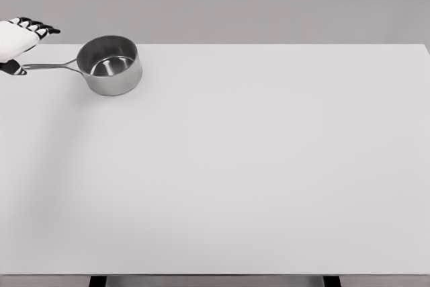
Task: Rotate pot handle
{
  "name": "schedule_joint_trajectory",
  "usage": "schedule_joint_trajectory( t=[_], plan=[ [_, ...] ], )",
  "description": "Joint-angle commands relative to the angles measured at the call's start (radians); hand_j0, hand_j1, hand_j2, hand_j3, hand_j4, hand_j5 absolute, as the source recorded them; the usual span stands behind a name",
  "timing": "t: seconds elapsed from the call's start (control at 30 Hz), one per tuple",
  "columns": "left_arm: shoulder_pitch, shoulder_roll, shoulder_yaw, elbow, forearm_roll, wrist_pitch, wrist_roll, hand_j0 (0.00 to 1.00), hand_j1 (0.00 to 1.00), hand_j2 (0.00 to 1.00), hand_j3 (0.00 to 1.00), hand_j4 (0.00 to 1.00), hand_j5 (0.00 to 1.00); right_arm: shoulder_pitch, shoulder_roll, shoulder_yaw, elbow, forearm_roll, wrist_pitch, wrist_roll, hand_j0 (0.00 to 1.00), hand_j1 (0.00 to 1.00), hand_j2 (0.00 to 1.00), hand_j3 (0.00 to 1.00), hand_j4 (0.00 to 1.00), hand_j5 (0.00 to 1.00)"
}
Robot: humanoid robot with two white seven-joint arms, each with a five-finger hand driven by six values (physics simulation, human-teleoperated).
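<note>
Beside left robot hand (19, 44): pot handle (48, 66).

left hand (19, 42) at upper left edge, fingers extended

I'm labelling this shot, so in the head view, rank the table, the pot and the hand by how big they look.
1. Table, filling most of the picture.
2. Pot, bowl plus handle.
3. Left hand, smallest as seen, but it is cut off by the picture's edge, so its full size is unsure.
</note>
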Motion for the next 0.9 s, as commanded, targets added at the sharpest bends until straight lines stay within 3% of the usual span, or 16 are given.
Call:
schedule_joint_trajectory(
  t=[0.0, 0.6, 0.67, 0.73, 0.87],
  plan=[
    [0.0, -0.004, 0.002, 0.0, 0.004, 0.009, 0.008, 1.0, 1.0, 1.0, 1.0, 1.0, 1.0, 0.0, 0.0, 0.0, 0.0, 0.0, 0.0, 0.0, 1.0, 1.0, 1.0, 1.0, 1.0, 1.0],
    [-0.005, 0.019, 0.004, 0.008, 0.009, -0.003, 0.01, 1.0, 1.0, 1.0, 1.0, 1.0, 1.0, 0.0, 0.0, 0.0, 0.0, 0.0, 0.0, 0.0, 1.0, 1.0, 1.0, 1.0, 1.0, 1.0],
    [-0.002, 0.034, 0.004, 0.002, 0.017, -0.064, 0.03, 1.0, 1.0, 1.0, 1.0, 1.0, 1.0, 0.0, 0.0, 0.0, 0.0, 0.0, -0.002, 0.0, 1.0, 1.0, 1.0, 1.0, 1.0, 1.0],
    [-0.002, 0.054, 0.005, -0.015, 0.053, -0.182, 0.082, 1.0, 1.0, 1.0, 1.0, 1.0, 1.0, 0.0, 0.0, 0.0, 0.0, 0.0, 0.0, 0.0, 1.0, 1.0, 1.0, 1.0, 1.0, 1.0],
    [0.005, 0.079, 0.002, -0.132, 0.196, -0.182, 0.08, 1.0, 1.0, 1.0, 1.0, 1.0, 1.0, 0.0, 0.0, 0.0, 0.0, 0.0, 0.0, 0.0, 1.0, 1.0, 1.0, 1.0, 1.0, 1.0]
  ],
)
